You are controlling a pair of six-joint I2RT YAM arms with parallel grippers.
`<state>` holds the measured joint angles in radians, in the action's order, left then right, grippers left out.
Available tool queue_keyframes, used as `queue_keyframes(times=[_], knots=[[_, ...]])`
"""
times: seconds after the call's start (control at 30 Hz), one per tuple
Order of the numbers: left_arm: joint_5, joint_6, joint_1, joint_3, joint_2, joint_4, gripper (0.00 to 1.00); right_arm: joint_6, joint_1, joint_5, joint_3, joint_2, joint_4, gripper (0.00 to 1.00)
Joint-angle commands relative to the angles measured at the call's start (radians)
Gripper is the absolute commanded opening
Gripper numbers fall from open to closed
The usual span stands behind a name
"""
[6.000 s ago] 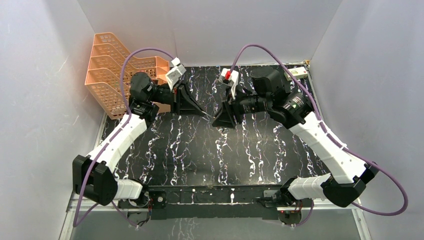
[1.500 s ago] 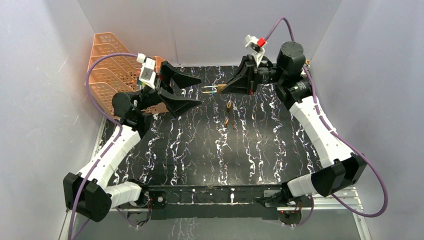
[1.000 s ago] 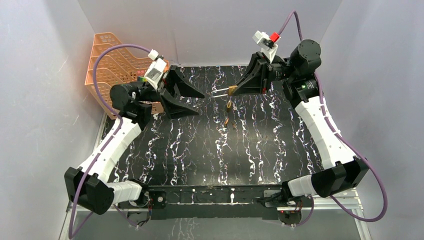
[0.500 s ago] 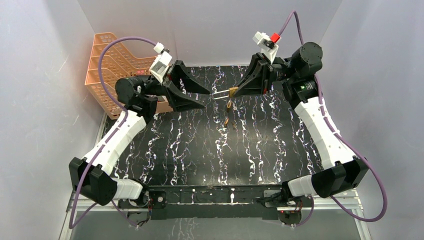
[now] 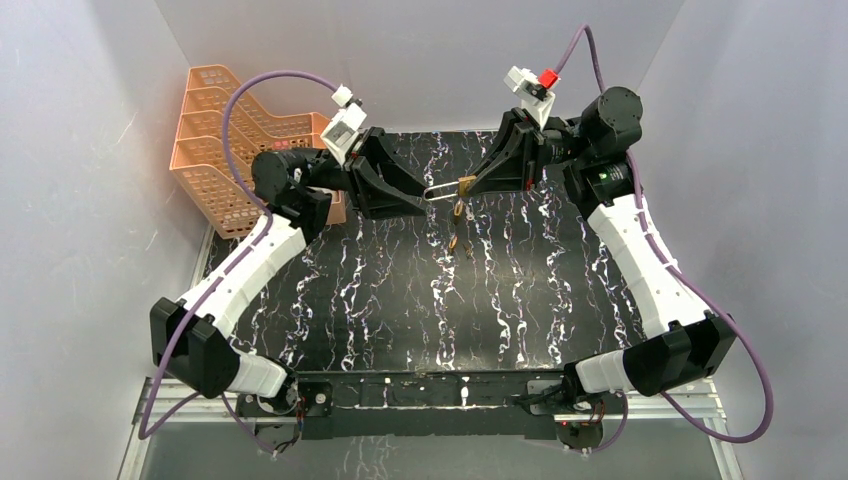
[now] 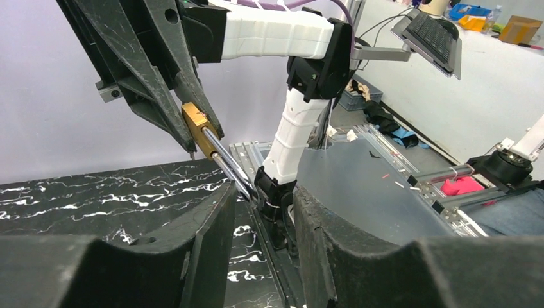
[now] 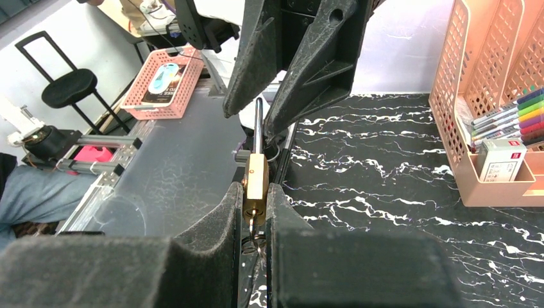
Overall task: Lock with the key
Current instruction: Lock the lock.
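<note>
A brass padlock with a long steel shackle is held above the black marbled table. My right gripper is shut on the padlock body, with the shackle pointing away from it. A key sits in the keyhole, and a key ring with spare keys hangs below. My left gripper is open, its tips at the shackle's free end. In the left wrist view the padlock and shackle reach down to my left gripper, next to the left finger.
An orange tiered mesh rack stands at the table's back left, behind the left arm. In the right wrist view the rack holds coloured pens and a small white box. A white power strip lies at the back right.
My left gripper has moved right and narrowed its jaws, bringing its tips to the shackle's end. My right gripper has held the padlock nearly still for the last second.
</note>
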<state>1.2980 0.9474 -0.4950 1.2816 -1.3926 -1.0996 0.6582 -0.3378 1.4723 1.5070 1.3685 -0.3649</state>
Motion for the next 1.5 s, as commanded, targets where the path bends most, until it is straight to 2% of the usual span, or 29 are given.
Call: queue_keyframes(times=[0.0, 0.07, 0.27, 0.37, 0.6, 0.63, 1.0, 1.47], knots=[[-0.005, 0.0, -0.005, 0.051, 0.009, -0.045, 0.33, 0.004, 0.003, -0.012, 0.0, -0.026, -0.046, 0.0], [-0.014, -0.005, -0.005, 0.05, 0.009, -0.046, 0.27, 0.003, 0.003, -0.011, -0.002, -0.024, -0.046, 0.0], [-0.043, -0.008, -0.005, 0.055, 0.002, -0.046, 0.26, 0.0, 0.002, -0.009, -0.008, -0.023, -0.046, 0.0], [-0.049, -0.007, -0.007, 0.058, -0.003, -0.045, 0.22, -0.001, 0.002, -0.007, -0.009, -0.023, -0.044, 0.0], [-0.055, -0.003, -0.006, 0.063, -0.006, -0.045, 0.01, -0.003, 0.002, -0.006, -0.009, -0.025, -0.039, 0.0], [-0.055, -0.001, -0.007, 0.063, -0.006, -0.045, 0.0, -0.003, 0.003, -0.006, -0.008, -0.027, -0.039, 0.0], [-0.081, 0.003, -0.01, 0.033, 0.014, -0.045, 0.0, -0.002, 0.003, -0.032, -0.007, -0.032, -0.032, 0.0], [-0.173, -0.039, -0.016, -0.034, 0.03, -0.046, 0.0, 0.005, -0.008, -0.15, -0.069, -0.078, -0.07, 0.0]])
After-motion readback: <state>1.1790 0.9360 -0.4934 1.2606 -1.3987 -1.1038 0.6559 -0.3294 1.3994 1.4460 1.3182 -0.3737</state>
